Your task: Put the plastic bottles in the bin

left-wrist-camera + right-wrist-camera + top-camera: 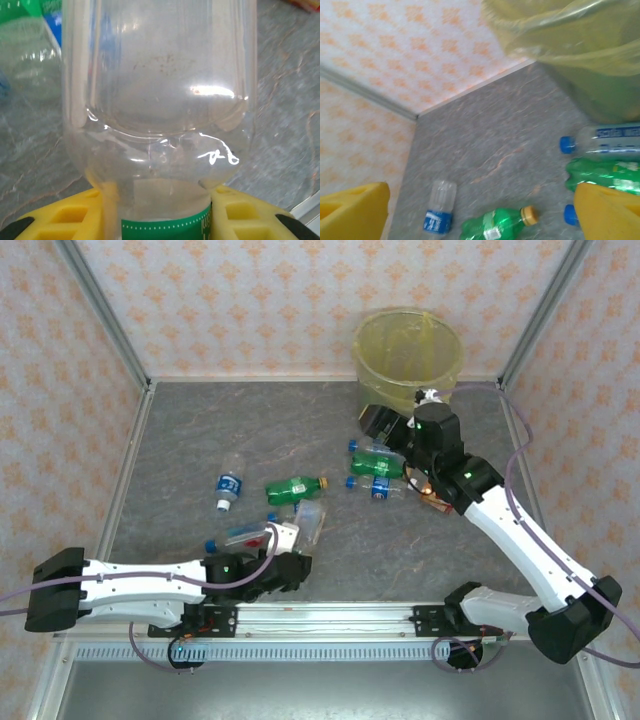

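**Left tool clamps a clear bottle at the near edge**

There's the clear bottle [160,125], green label showing, squeezed between the yellow fingers [65,217] of the left tool [162,220], close to the counter's [200,430] near edge, left of middle. Just beyond it, mid-counter, lie a green bottle [296,487] with a gold cap and a blue-labelled bottle [229,487]. More bottles [377,462] cluster right of centre, at the foot of the bin [395,375], which stands at the far edge towards the right corner. By that cluster hangs the right tool [480,205], fingers spread wide, nothing between them.
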You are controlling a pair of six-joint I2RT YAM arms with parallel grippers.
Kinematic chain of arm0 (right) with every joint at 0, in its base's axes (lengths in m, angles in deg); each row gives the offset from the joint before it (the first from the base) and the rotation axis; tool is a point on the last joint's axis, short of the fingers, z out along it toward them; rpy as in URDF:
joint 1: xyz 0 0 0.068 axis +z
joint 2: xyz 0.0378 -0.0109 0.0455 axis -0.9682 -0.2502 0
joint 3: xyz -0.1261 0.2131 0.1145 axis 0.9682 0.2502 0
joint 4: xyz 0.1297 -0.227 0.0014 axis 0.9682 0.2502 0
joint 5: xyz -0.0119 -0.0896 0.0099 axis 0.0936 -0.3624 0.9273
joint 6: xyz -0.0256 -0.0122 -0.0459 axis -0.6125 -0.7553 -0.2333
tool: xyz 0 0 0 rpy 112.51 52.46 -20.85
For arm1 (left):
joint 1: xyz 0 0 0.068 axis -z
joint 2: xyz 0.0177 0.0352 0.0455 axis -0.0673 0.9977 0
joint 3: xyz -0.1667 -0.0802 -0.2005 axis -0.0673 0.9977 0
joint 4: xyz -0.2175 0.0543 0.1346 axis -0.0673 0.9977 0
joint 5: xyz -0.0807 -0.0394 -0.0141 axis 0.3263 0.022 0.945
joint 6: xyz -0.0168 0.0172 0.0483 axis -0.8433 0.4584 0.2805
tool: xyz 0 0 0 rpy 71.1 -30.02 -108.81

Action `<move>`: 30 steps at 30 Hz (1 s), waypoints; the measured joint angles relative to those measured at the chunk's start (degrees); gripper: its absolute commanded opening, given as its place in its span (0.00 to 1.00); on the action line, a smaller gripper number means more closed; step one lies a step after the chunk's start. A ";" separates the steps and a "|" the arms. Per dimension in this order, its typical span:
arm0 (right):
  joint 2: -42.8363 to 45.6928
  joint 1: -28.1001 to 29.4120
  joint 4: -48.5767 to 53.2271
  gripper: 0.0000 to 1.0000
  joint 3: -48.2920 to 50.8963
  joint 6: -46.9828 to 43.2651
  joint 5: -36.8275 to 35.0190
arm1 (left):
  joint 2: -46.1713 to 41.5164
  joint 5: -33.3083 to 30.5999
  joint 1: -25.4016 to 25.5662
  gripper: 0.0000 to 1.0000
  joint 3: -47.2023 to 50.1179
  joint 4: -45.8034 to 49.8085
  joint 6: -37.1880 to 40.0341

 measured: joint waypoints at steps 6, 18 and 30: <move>-1.73 0.11 -1.86 0.89 0.44 0.09 11.78 | 1.22 -3.30 -0.55 0.37 -7.08 0.57 4.33; -3.15 0.33 -1.73 0.89 0.57 -2.12 25.77 | 3.87 -2.71 -8.39 0.38 -14.03 -2.05 13.49; -8.22 5.38 -1.29 0.82 2.25 -4.09 29.29 | 5.20 -1.09 -8.92 0.38 -17.16 -3.45 17.35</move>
